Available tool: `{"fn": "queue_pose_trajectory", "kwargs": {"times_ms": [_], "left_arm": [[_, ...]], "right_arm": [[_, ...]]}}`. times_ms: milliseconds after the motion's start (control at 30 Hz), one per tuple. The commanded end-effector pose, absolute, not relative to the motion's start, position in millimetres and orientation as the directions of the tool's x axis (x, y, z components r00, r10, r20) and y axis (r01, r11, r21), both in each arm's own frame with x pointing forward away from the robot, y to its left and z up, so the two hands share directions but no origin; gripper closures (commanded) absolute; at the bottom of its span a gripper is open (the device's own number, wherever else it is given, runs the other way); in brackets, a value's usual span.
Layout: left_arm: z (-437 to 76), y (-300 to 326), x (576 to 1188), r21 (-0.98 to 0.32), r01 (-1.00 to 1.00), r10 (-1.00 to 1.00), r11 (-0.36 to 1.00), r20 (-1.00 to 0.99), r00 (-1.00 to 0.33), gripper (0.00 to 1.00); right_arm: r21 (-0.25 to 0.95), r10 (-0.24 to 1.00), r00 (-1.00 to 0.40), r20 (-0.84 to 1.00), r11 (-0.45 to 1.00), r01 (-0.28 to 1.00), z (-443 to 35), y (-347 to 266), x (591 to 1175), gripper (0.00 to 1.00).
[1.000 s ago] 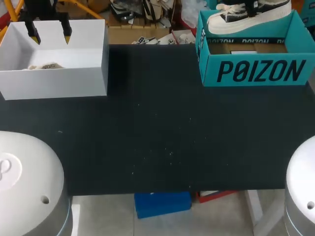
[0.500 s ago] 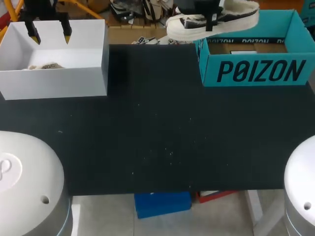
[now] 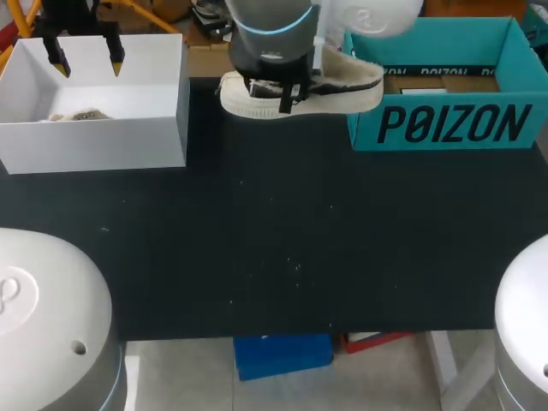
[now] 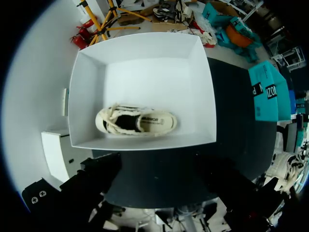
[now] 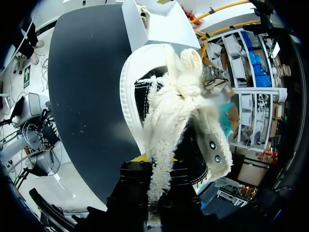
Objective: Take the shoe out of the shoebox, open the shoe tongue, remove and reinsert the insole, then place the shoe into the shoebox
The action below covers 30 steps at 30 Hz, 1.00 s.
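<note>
A cream, fleece-lined shoe [image 3: 342, 86] hangs over the dark table just left of the teal shoebox [image 3: 445, 125]. My right gripper [image 3: 288, 92] is shut on it from above. In the right wrist view the shoe [image 5: 169, 104] fills the space ahead of the right gripper [image 5: 155, 166], its laces and tongue pinched between the fingers and its white sole turned toward the table. My left gripper [image 3: 87, 62] hangs open above the white box [image 3: 94, 141], with nothing between its fingers. A second cream shoe [image 4: 135, 121] lies on that box's floor.
The white box stands at the table's far left corner and the teal shoebox at its far right corner. The teal shoebox [image 4: 270, 94] also shows beyond the white box [image 4: 145, 67] in the left wrist view. Black tabletop [image 3: 282, 240] stretches between them and toward the near edge.
My right arm has carried the shoe out of the teal shoebox, leftward, over the table's far middle. The left arm has kept still.
</note>
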State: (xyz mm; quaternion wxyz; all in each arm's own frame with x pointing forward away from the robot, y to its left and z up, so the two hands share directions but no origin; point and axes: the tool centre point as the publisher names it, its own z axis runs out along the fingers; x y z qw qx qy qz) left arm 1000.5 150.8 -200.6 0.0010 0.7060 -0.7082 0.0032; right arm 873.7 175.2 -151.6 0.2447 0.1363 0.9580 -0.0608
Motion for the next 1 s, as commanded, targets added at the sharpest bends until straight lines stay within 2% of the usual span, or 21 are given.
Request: {"fn": "queue_pose_trajectory", "kwargs": {"times_ms": [33,500,1000], "left_arm": [[-200,151,1000,-0.001,-1.0,-1.0,0.002,0.003,-0.002,0.0],[-200,151,1000,-0.001,-1.0,-1.0,0.002,0.003,-0.002,0.0],[-200,151,1000,-0.001,-1.0,-1.0,0.002,0.003,-0.002,0.0]], "right_arm": [[-0.047,0.245,-0.838,-0.488,0.951,0.306,-176,204,863,1.0],[0.064,0.309,-0.847,-0.434,0.948,0.313,-272,241,835,1.0],[0.109,0.184,-0.905,-0.383,0.982,0.154,-339,229,846,1.0]]}}
